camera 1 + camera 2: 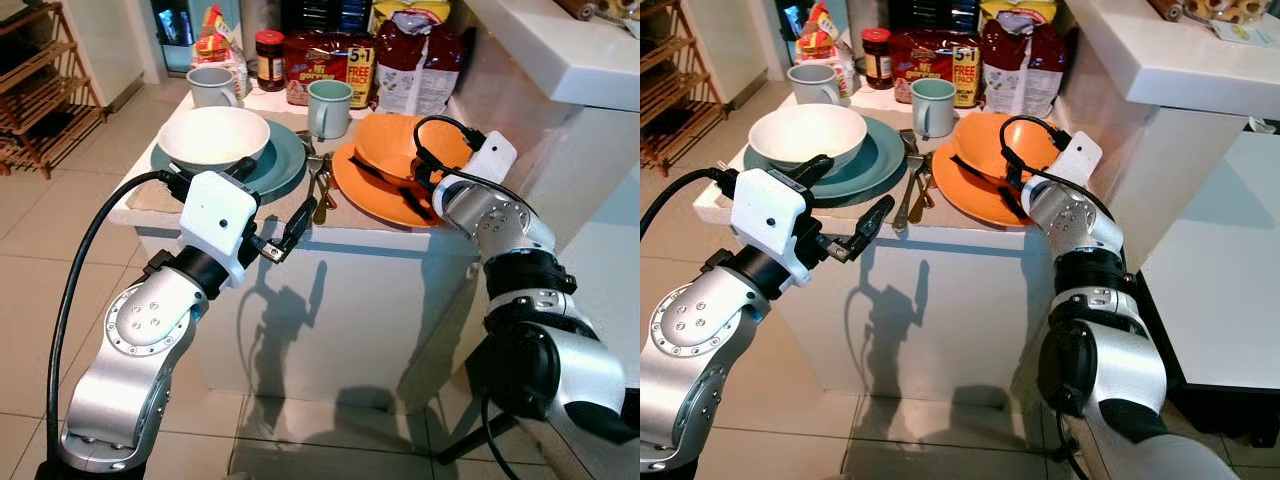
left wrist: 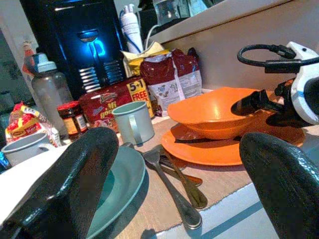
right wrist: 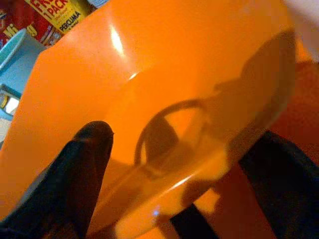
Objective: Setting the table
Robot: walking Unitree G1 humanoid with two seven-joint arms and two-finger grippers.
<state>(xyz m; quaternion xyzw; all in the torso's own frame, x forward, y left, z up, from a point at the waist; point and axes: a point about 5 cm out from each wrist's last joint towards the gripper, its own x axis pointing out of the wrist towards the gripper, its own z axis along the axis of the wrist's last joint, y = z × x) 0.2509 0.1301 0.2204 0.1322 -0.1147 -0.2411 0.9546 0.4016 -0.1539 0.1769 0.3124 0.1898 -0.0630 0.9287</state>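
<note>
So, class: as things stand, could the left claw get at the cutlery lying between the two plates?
Probably yes. The left claw hangs open at the table's near edge, and the cutlery lies just past it, with nothing between; the teal plate beside it leaves little room.

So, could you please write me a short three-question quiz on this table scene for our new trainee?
1. True or false: the white bowl sits on the teal plate.
2. Which gripper is at the orange bowl: A) left gripper, B) right gripper?
3. What lies between the teal plate and the orange plate?

Key: 1. True. 2. B, one finger inside the bowl, one outside. 3. The cutlery.
</note>
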